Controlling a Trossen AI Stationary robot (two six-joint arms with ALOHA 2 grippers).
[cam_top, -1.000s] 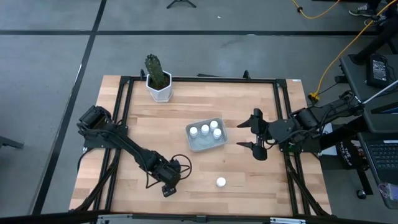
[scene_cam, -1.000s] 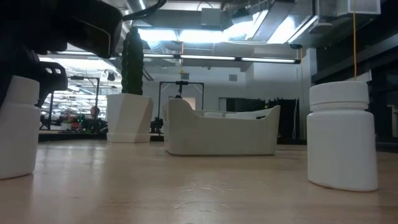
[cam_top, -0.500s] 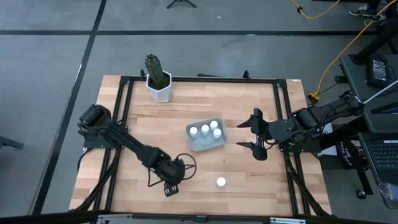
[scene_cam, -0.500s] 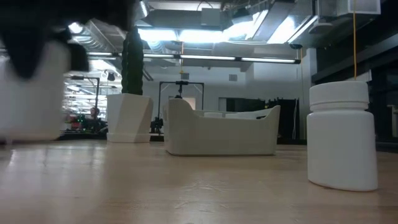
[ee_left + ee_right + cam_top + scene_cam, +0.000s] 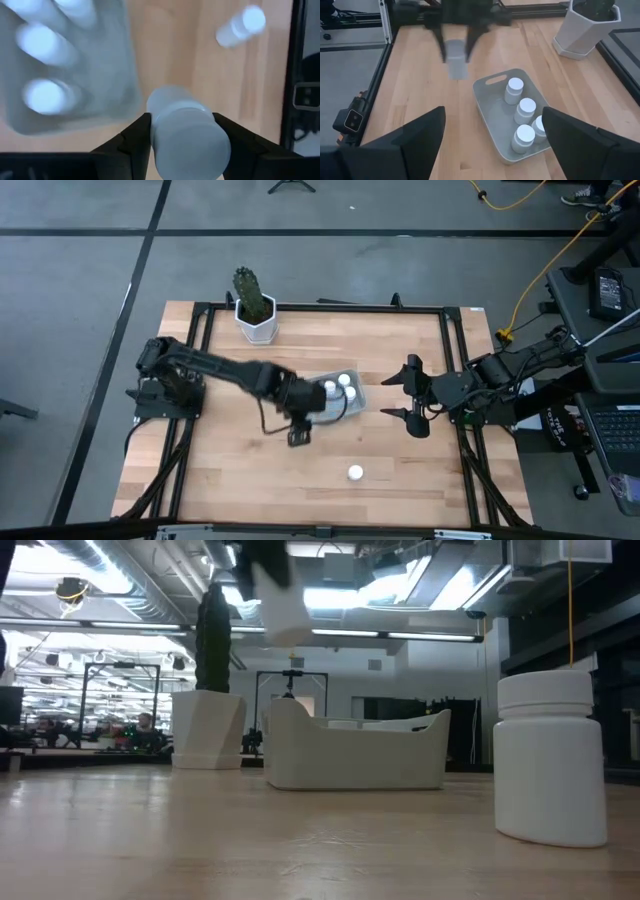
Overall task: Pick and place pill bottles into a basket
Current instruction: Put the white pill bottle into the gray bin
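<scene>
The pale blue-grey basket (image 5: 338, 406) stands mid-table with several white pill bottles (image 5: 520, 117) upright in it. My left gripper (image 5: 300, 420) hovers over the basket's near left corner, shut on another pill bottle (image 5: 186, 131), which also shows high in the low view as the held bottle (image 5: 283, 608). One more pill bottle (image 5: 355, 473) stands on its base on the wood near the table's near edge, the same bottle (image 5: 550, 762) that is large in the low view. My right gripper (image 5: 413, 396) waits open to the right of the basket, touching nothing. My left gripper pinches the bottle's round sides (image 5: 157, 134) between its two fingers (image 5: 136, 137), one on each side. The fingers come from above and point down. The bottle hangs about upright below them (image 5: 455, 59), lifted clear of the table and beside the basket's rim.
A white hexagonal pot with a cactus (image 5: 255, 315) stands at the table's far left. Black frame rails (image 5: 450, 380) run along the table's edges. Bare wood lies left of and in front of the basket.
My left gripper has lifted a pill bottle off the wood near the table's near left and carried it up and toward the far right, to the basket's near left corner. The bottle, then standing on the table, now hangs clear above it.
</scene>
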